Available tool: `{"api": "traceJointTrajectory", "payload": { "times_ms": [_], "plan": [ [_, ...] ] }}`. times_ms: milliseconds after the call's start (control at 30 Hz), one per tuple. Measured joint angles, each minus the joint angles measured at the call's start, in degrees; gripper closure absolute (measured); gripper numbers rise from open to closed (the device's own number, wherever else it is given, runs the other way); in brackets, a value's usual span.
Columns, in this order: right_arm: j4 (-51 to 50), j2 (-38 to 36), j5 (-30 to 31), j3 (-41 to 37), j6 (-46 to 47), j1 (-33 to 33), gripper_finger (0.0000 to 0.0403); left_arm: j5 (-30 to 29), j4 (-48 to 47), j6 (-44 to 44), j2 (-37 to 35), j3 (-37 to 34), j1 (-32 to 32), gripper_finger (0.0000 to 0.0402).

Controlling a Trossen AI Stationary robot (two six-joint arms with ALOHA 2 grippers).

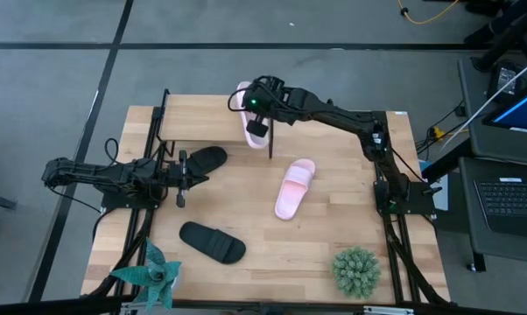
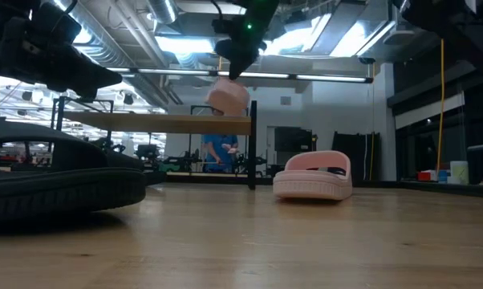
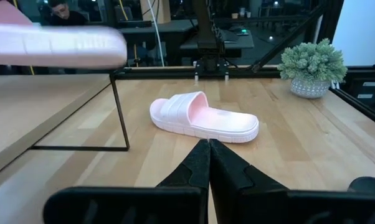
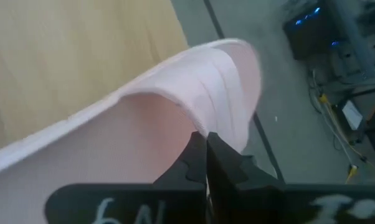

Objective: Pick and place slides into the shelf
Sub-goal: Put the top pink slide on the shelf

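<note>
My right gripper (image 1: 256, 124) is shut on a pale pink slide (image 1: 243, 107) and holds it over the right end of the shelf (image 1: 202, 124), a low wooden plank on thin black legs at the table's far side. In the low view this slide (image 2: 227, 96) hangs just above the plank (image 2: 161, 123). The second pink slide (image 1: 295, 187) lies sole-down mid-table. One black slide (image 1: 207, 160) lies in front of the shelf, another (image 1: 213, 242) near the front edge. My left gripper (image 1: 183, 166) waits shut at the left, beside the farther black slide. My right gripper pinches the pink slide's wide strap (image 4: 220, 93) at its edge between the two fingers. The fingers (image 4: 194, 163) slant down from above, coming from the table's right. The slide hangs below them, clear of the table, over the shelf's right end.
A green potted plant (image 1: 356, 271) stands at the front right and a teal spiky plant (image 1: 150, 273) at the front left. The shelf's black leg (image 3: 119, 112) stands near the resting pink slide (image 3: 203, 118). A person (image 2: 219, 151) shows far behind the table.
</note>
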Motion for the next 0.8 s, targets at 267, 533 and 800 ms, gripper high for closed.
{"api": "traceJointTrajectory", "payload": {
  "times_ms": [267, 533, 800],
  "plan": [
    [-0.7, 0.4, 0.3, 0.0, -0.9, -0.5, 0.0403, 0.0, -0.1, -0.2, 0.0, 0.0, 0.0, 0.0401],
    [-3.7, 0.4, 0.4, 0.0, -1.6, -0.6, 0.0403, 0.0, -0.2, -0.8, 0.0, 0.0, 0.0, 0.0401],
    [-4.1, 0.4, 0.5, 0.0, -1.6, -0.6, 0.0403, 0.0, -0.2, -1.3, 0.0, 0.0, 0.0, 0.0401]
  ]
}}
